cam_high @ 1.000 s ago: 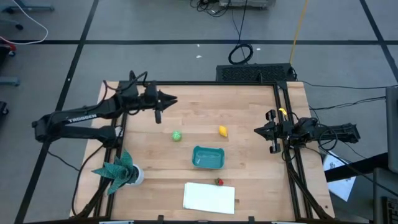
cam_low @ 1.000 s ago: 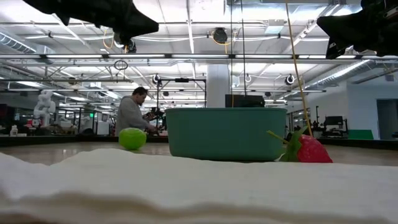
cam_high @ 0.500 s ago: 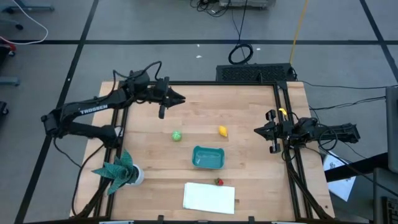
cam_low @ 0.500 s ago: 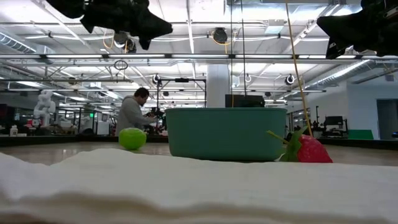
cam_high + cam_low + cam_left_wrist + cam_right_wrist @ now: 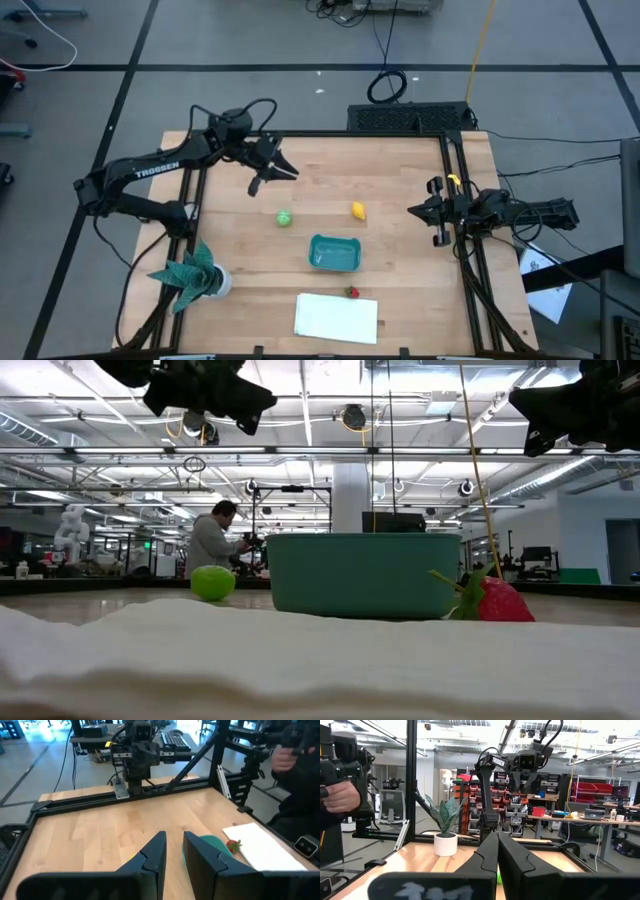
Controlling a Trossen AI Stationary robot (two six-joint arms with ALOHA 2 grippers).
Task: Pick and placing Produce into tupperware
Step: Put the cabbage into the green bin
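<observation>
Wood-topped table (image 5: 400,180) with a black frame carries everything here, and the two dark arms are the biggest things over it. The left gripper (image 5: 283,172) hangs above the far left part of the board, its fingers (image 5: 154,854) set to a narrow gap with nothing between them. The right gripper (image 5: 417,210) waits at the right edge, its jaws pressed together and empty.

Next in size, a flat white rectangle of cloth (image 5: 336,316) lies at the near edge, and a teal leafy plant in a white pot (image 5: 194,274) stands at the near left corner. The shallow teal-green rectangular plastic tupperware (image 5: 334,253) sits near the middle of the table, its long axis running left to right, with no produce inside that can be seen.

All three toy pieces lie loose on the wood. The round green piece (image 5: 285,217) rests just beyond the tupperware's left end, the yellow oval lemon-like piece (image 5: 358,210) beyond its right end, and the small red strawberry-like piece (image 5: 352,292) sits between the tupperware and the cloth.

What matters for the next move: the green piece lies nearer the table's front than the left gripper and almost straight below its line, while the right gripper is well apart from it. The left arm therefore looks the likelier one to descend on it, and its jaws would probably need to spread wider first.
</observation>
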